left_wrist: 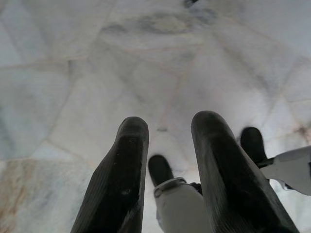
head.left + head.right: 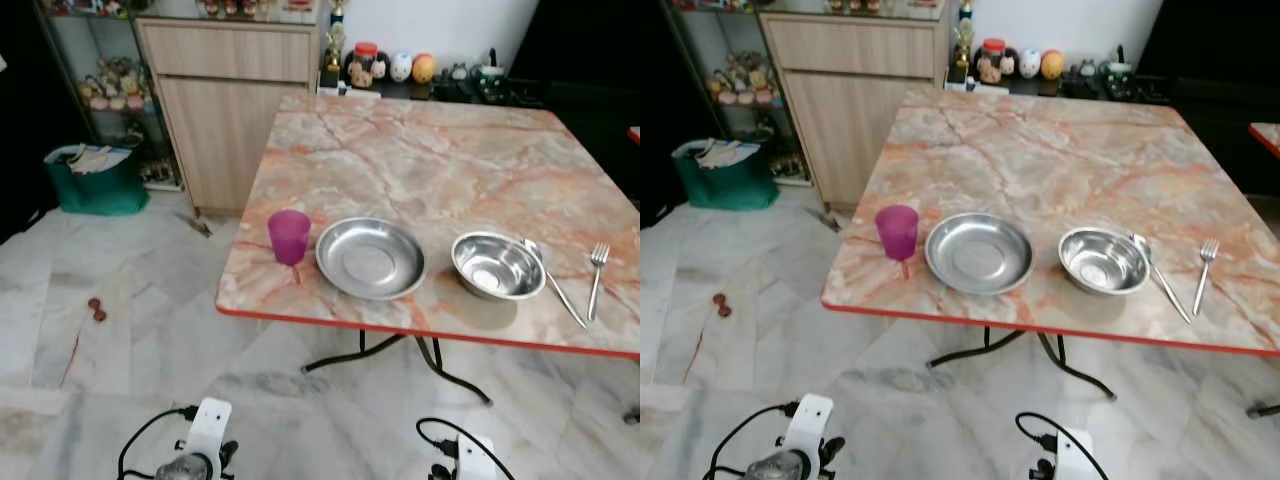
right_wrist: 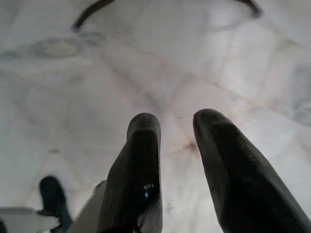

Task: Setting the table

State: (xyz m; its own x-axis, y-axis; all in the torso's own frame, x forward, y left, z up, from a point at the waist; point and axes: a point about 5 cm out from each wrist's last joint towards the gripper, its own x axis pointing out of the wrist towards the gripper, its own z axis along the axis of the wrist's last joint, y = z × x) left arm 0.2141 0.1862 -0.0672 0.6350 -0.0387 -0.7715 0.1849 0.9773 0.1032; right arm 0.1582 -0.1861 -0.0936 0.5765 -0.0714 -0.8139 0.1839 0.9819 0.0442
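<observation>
Along the near edge of the pink marble surface stand a translucent purple plastic cup, a shallow steel plate, a steel bowl, a spoon and a fork. The setting looks nearly complete. The left end effector and right end effector hang over the floor, fingers apart and empty.

Beyond the table you have a light wood cabinet against the back wall, with a green bag holding papers on the marble floor to its left. Small figurines and jars line the dark shelf behind; a glass display case of ornaments stands beside the cabinet.
</observation>
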